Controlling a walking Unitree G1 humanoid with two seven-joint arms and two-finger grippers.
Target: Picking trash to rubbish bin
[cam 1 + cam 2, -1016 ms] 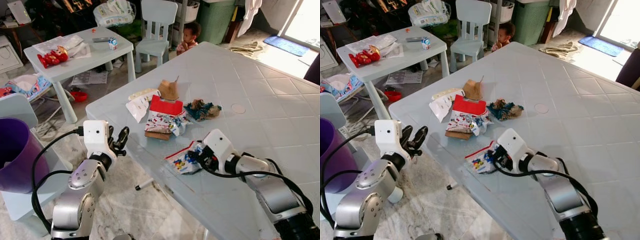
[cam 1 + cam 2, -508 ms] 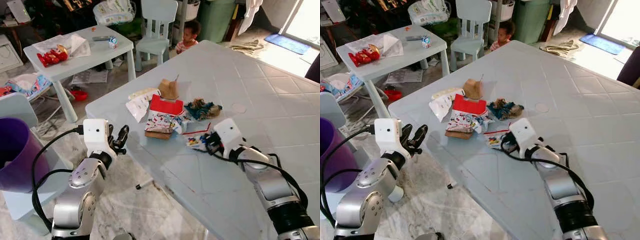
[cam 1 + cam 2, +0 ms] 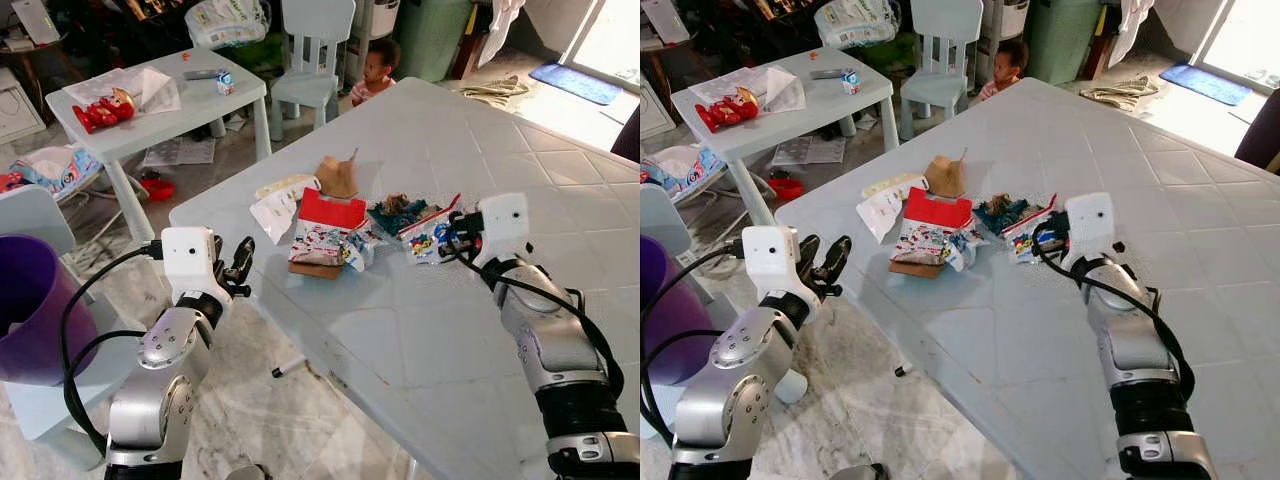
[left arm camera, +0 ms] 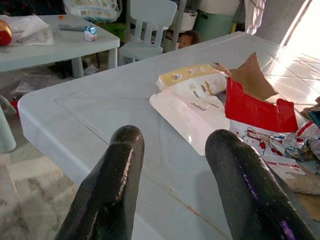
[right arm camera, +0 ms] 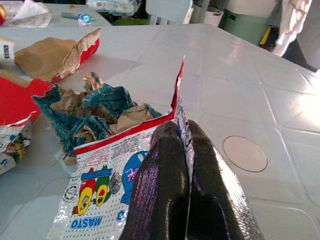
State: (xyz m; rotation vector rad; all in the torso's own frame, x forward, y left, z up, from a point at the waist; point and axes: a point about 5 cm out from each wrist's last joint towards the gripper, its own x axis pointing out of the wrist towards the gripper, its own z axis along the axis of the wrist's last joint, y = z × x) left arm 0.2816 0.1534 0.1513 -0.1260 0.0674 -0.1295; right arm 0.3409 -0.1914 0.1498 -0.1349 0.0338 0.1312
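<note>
The right gripper had its two glossy black fingers pressed together on a thin snack wrapper, pinching its torn edge. The wrapper was crinkly silver foil with a red strip and cartoon print, held over the pale plastic table, near the middle of the top. Just beside it lay a crumpled teal and brown wad. Further toward the table's left edge sat a flattened red and white printed pack, a torn brown cardboard piece and a white paper slip.

The left gripper hovered off the table's left corner, its rounded fingers spread apart with nothing between them. Its wrist view showed the slip's printed lettering up close. The head views took in a purple bin at far left, on the floor side of that corner, and a small child beyond the far edge.
</note>
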